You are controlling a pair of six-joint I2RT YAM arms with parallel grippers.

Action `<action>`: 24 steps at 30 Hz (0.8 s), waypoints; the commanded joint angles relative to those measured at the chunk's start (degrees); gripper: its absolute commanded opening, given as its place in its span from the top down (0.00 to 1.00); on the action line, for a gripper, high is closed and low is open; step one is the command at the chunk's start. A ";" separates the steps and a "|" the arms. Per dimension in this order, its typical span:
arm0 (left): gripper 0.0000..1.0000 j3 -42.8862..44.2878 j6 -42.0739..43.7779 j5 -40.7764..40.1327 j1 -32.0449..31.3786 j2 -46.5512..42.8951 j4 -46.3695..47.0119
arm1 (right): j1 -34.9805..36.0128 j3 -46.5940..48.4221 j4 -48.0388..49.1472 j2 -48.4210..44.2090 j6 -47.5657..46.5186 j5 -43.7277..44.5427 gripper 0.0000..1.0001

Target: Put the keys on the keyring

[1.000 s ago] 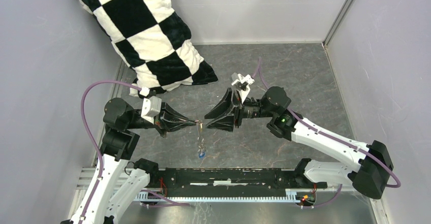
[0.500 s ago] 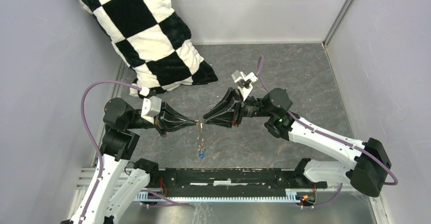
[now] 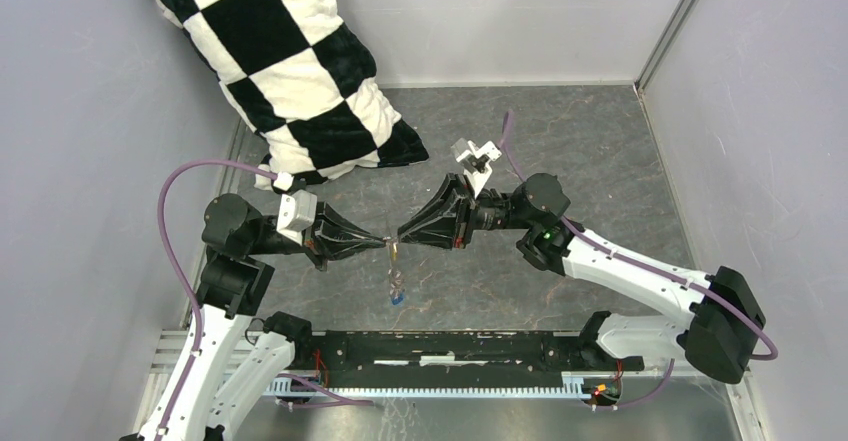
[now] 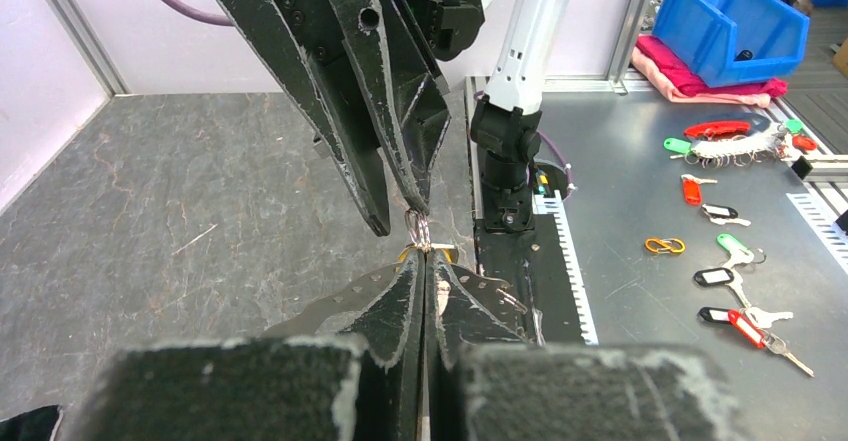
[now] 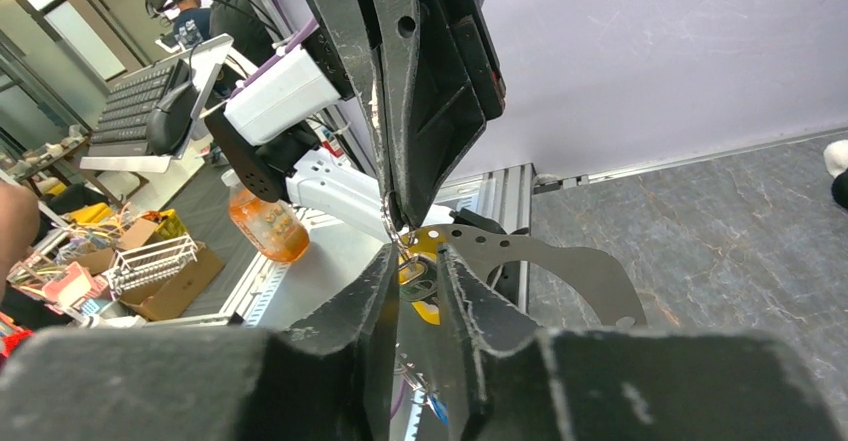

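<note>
Top view: left claw (image 3: 385,242) and right claw (image 3: 401,237) meet tip to tip above the worktop (image 3: 600,161), slightly left of centre. The keyring (image 3: 393,249) sits between the tips. The keys (image 3: 396,283) dangle at its 6 o'clock, with the blue-headed key (image 3: 397,300) lowest. A checked pillow (image 3: 290,61) lies at 11 o'clock.

Left wrist: left claw (image 4: 425,261) is pressed together and pinches the keyring (image 4: 417,229), which pokes out at 12 o'clock as a small metal loop. The right claw (image 4: 414,206) comes down from 12 o'clock and its tips touch the top of the loop. There is a sliver of the yellow-orange key (image 4: 444,254) just beside the left tips. Spare tagged keys (image 4: 730,281) lie on the metal bench at 3 o'clock.

Right wrist: right claw (image 5: 418,256) is narrowed to a slit (not fully pressed), and I cannot tell if it truly grips. The keyring (image 5: 388,216) sits at the left claw (image 5: 398,216) tip, at 12 o'clock. The yellow-orange key (image 5: 424,286) shows in the slit, and a speck of the blue-headed key (image 5: 440,409) at 6 o'clock.
</note>
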 commanded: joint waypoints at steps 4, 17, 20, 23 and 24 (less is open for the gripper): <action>0.98 2.41 1.90 -0.08 -0.15 -0.42 1.54 | 0.12 -0.39 5.62 0.62 2.31 -0.75 0.93; 0.98 1.94 2.49 -0.73 -0.15 -0.79 2.00 | 0.04 0.52 -6.65 -2.16 -1.99 0.30 1.00; 0.98 1.70 2.21 -0.70 -0.16 -0.78 2.65 | 0.05 0.89 -6.66 -1.52 -0.74 -0.24 1.00; 0.98 1.60 1.98 -0.71 -0.19 -0.77 2.69 | 0.22 1.24 -6.65 -0.78 -0.37 -0.24 1.00; 0.98 1.60 1.98 -0.62 -0.17 -0.77 2.69 | 0.27 1.34 -6.65 -0.56 -0.39 -0.32 1.00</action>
